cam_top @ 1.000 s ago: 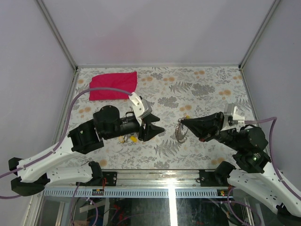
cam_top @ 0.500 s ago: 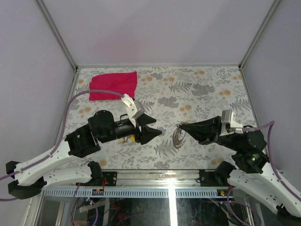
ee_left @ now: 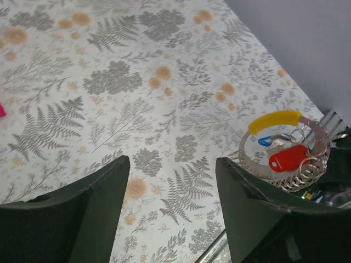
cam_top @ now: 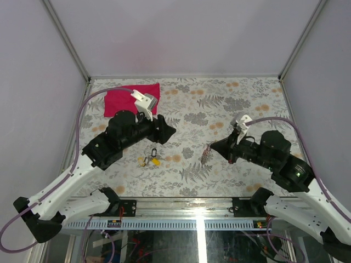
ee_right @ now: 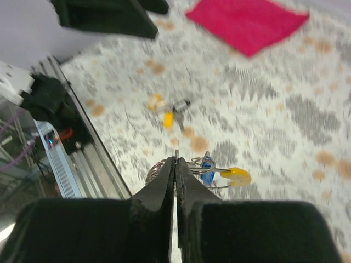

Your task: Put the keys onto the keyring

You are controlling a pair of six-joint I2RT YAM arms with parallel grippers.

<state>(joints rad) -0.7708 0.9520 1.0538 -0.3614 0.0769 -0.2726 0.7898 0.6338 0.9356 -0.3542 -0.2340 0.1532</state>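
Observation:
My right gripper (cam_top: 210,147) is shut on the keyring (cam_top: 205,155) and holds it above the table at centre right. In the right wrist view (ee_right: 175,163) the thin wire ring (ee_right: 164,167) sits between the closed fingers, with a blue key (ee_right: 207,170) and a yellow one (ee_right: 236,176) hanging on it. The left wrist view shows the keyring (ee_left: 285,150) with yellow, blue and red heads. Loose keys (cam_top: 149,160), yellow and black, lie on the table; the right wrist view shows them too (ee_right: 170,111). My left gripper (cam_top: 169,130) (ee_left: 171,162) is open and empty, above and behind the loose keys.
A red cloth (cam_top: 132,99) lies at the far left corner; it also shows in the right wrist view (ee_right: 247,22). The metal rail (cam_top: 181,200) runs along the table's near edge. Grey walls stand on three sides.
My left gripper has drawn back toward the far left, away from the keyring, uncovering the loose keys. The right arm has turned while its gripper still holds the keyring in about the same place.

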